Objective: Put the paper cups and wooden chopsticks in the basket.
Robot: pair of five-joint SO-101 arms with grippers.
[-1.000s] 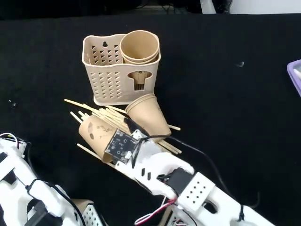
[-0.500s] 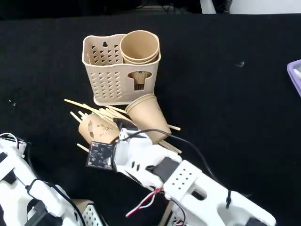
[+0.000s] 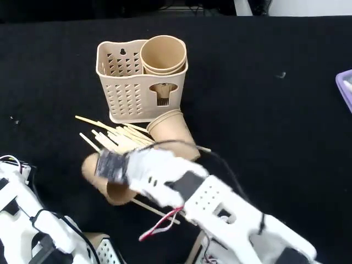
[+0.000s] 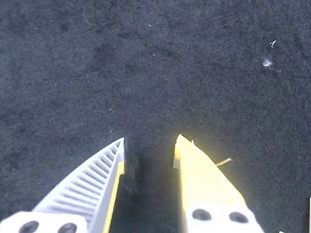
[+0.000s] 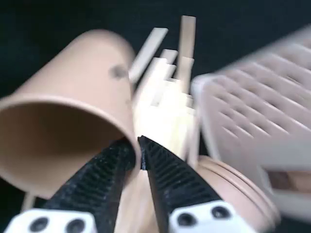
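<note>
A beige slotted basket (image 3: 127, 88) stands at the back of the black cloth with stacked paper cups (image 3: 163, 55) in one side. My right gripper (image 5: 137, 143) is shut on the rim of a loose paper cup (image 5: 63, 121), which lies on its side at the front left (image 3: 103, 184) under the right arm (image 3: 176, 184). A second cup (image 3: 175, 133) lies tipped by the basket's foot. Wooden chopsticks (image 3: 113, 136) are strewn between the two cups, and show bunched beside the held cup (image 5: 167, 97). My left gripper (image 4: 148, 145) hangs open over bare cloth.
The left arm (image 3: 25, 217) rests at the front left corner. A purple container's edge (image 3: 345, 88) pokes in at the right. The basket's wall (image 5: 252, 111) is close beside the right gripper.
The right arm swung left and toward the front, closing on the cup beside the chopstick pile; some chopsticks shifted. The left arm kept still.
</note>
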